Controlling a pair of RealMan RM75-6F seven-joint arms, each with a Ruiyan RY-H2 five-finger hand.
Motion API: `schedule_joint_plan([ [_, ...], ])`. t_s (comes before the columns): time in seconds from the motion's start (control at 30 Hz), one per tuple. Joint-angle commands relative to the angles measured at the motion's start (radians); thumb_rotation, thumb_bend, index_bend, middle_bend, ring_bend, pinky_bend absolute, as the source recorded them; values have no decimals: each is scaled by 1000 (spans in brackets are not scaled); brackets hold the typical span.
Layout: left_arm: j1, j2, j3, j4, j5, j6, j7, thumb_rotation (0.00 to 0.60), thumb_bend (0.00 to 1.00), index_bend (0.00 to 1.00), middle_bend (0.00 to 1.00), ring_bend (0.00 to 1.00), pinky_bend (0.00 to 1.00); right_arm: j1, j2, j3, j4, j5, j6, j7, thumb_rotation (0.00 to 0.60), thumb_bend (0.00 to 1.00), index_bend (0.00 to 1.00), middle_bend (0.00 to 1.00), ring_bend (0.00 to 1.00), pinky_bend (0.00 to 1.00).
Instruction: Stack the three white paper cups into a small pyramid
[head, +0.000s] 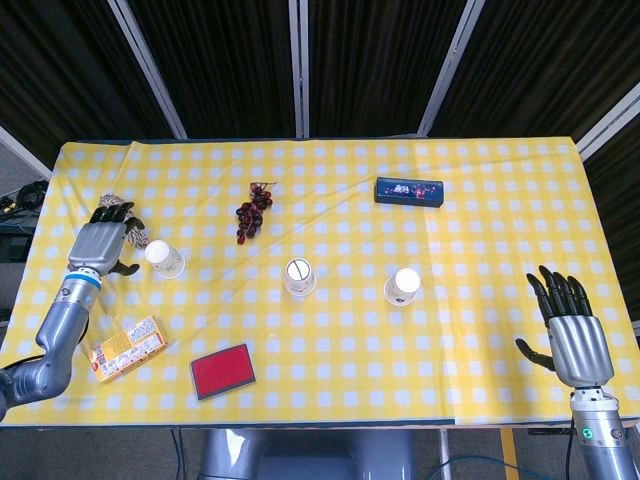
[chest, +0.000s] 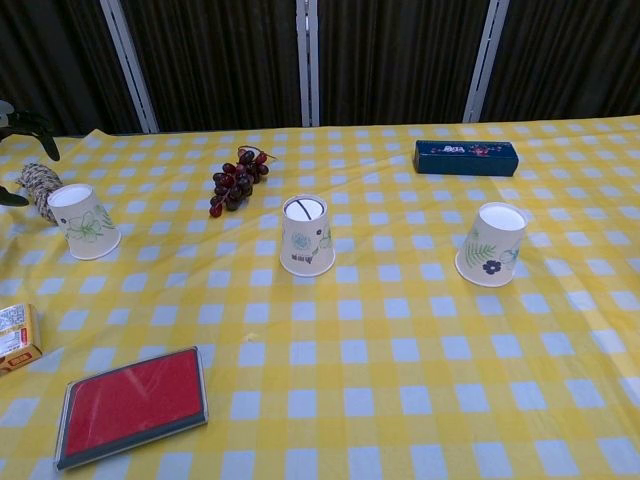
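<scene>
While the three white paper cups are sitting upside down in a row, well apart, no pyramid is showing yet. The left cup (head: 165, 259) is standing near the rope bundle (head: 122, 216), the middle cup (head: 299, 276) near the grapes (head: 253, 211), the right cup (head: 404, 286) nearer the blue box (head: 409, 190). The left hand (head: 100, 243) is hovering just beside the left cup, fingers apart, holding nothing. The right hand (head: 570, 335) is waiting far right, fingers spread, empty. All the stacking is still waiting to be done.
</scene>
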Motion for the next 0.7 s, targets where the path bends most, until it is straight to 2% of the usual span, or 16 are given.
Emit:
schedule_joint_plan([
  [0.03, -20, -15, 15, 15, -27, -12, 18, 600, 255, 292, 0, 0, 0, 0, 0, 0, 0, 2, -1, 0, 600, 65, 0, 0, 0, 0],
  [0.4, -66, -62, 46, 71, -82, -41, 32, 600, 259, 297, 0, 0, 0, 2, 1, 3, 3, 10, -4, 6, 600, 65, 0, 0, 0, 0],
  [0.7, -89, -101, 59, 103, -76, -32, 7, 600, 300, 363, 0, 0, 0, 4, -1, 2, 6, 12, -7, 6, 600, 65, 0, 0, 0, 0],
])
